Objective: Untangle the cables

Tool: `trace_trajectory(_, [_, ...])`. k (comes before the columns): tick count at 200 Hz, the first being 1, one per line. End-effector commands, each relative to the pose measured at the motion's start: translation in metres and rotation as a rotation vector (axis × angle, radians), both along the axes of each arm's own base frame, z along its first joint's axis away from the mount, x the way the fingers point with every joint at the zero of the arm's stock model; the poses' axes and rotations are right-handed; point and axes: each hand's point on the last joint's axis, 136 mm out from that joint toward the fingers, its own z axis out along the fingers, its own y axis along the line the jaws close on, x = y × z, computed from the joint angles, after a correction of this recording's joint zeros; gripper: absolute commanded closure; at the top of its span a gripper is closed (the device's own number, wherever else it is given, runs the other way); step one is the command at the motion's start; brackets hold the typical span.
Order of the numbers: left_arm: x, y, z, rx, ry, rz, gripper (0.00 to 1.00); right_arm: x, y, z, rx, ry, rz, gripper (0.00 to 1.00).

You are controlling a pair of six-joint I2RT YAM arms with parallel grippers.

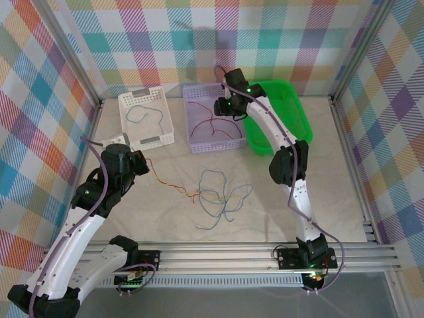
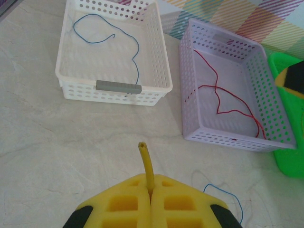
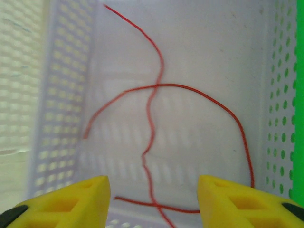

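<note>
The left gripper (image 2: pixel 151 186), pinching a thin orange-yellow wire (image 1: pixel 171 183) by the table's (image 1: pixel 331 199) left edge, has it trailing rightward into the tangled blue wires (image 1: pixel 222 195).

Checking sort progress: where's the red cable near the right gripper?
Top view, far middle: the red cable lies inside the lavender basket, between the white basket and the green bin, directly under the open right gripper.

This is a robot test lab. Bright checked cloth walls (image 1: pixel 165 40) stand around a pale stone-look table (image 1: pixel 331 172). One white robot arm (image 1: pixel 76 228) and a second white arm (image 1: pixel 262 122) sit bolted on a silver metal rail (image 1: pixel 225 255).
</note>
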Motion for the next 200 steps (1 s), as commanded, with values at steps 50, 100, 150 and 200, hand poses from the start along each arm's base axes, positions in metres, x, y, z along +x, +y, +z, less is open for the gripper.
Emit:
trace_trajectory(50, [0.003, -0.021, 0.006, -0.075, -0.011, -0.080, 1.00, -0.171, 0.103, 0.116, 0.445, -0.090, 0.631, 0.39])
trace_trajectory(100, [0.003, -0.054, 0.014, -0.201, -0.010, -0.219, 1.00, -0.246, 0.136, 0.108, 0.679, -0.042, 0.792, 0.39])
trace_trajectory(150, [0.003, -0.064, 0.008, -0.266, 0.021, -0.238, 1.00, -0.274, 0.155, 0.096, 0.754, -0.085, 0.827, 0.39])
trace_trajectory(200, [0.005, -0.066, 0.005, -0.291, 0.032, -0.226, 1.00, -0.281, 0.167, 0.081, 0.728, -0.099, 0.823, 0.46])
